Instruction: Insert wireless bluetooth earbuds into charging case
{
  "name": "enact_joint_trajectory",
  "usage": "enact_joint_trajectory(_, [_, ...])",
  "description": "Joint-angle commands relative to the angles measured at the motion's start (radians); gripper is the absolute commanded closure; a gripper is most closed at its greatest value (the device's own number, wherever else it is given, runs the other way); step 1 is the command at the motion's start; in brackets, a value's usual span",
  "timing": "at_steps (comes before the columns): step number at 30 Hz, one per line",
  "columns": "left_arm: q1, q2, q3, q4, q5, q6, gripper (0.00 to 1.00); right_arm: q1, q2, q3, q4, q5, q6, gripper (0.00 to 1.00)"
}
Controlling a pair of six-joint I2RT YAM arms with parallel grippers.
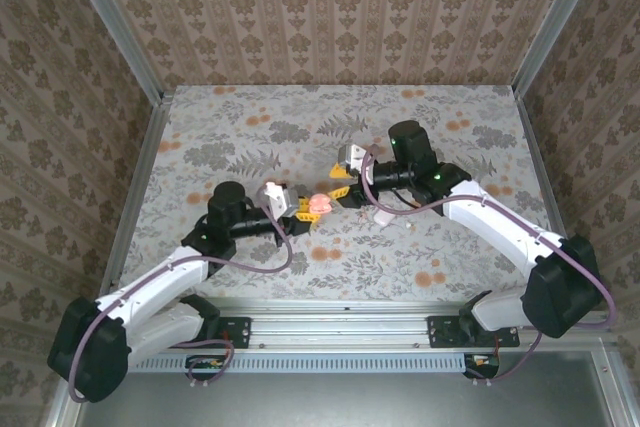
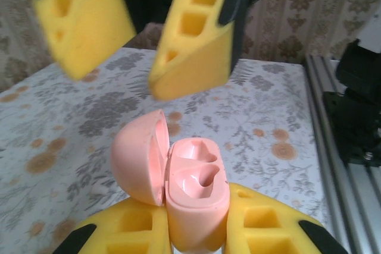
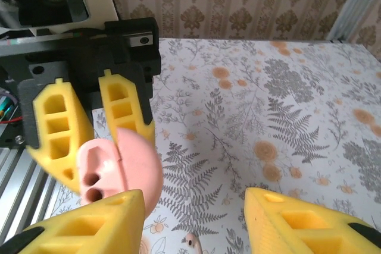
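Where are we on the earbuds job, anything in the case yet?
Done: the charging case is open and clamped in the left gripper. Its sockets look empty. In hand: the right gripper faces it, open and holding nothing. Left: a small pinkish piece, probably an earbud, lies on the table; both earbuds need picking and seating.

We are seeing the charging case [image 2: 196, 197] sitting in the left hand [image 2: 196, 227], right hand [image 3: 199, 223] facing it, an earbud [image 3: 190, 242] lying on the worktop [image 1: 250, 137] beneath.

No lettering, label, brand, number or sign can be read on anything here.
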Motion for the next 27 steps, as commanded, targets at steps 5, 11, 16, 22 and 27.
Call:
enact_joint_trajectory(5, [0.062,-0.039,-0.080,0.178,-0.121,-0.118,0.85,-0.004,-0.064,0.028,-0.141,0.132,0.066,0.53])
enact_joint_trajectory(11, [0.135,-0.086,-0.139,0.179,-0.242,-0.156,0.85,0.002,-0.040,0.064,-0.304,0.223,-0.100,0.54])
enact_joint_trajectory(16, [0.217,-0.135,-0.163,0.128,-0.302,-0.165,0.85,0.032,0.039,0.138,-0.456,0.259,-0.304,0.51])
enact_joint_trajectory(22, [0.246,-0.172,-0.180,0.070,-0.417,-0.188,0.85,0.074,0.197,0.241,-0.553,0.295,-0.473,0.52])
enact_joint_trajectory(27, [0.257,-0.204,-0.191,0.027,-0.448,-0.172,0.85,0.128,0.352,0.336,-0.609,0.354,-0.578,0.52])
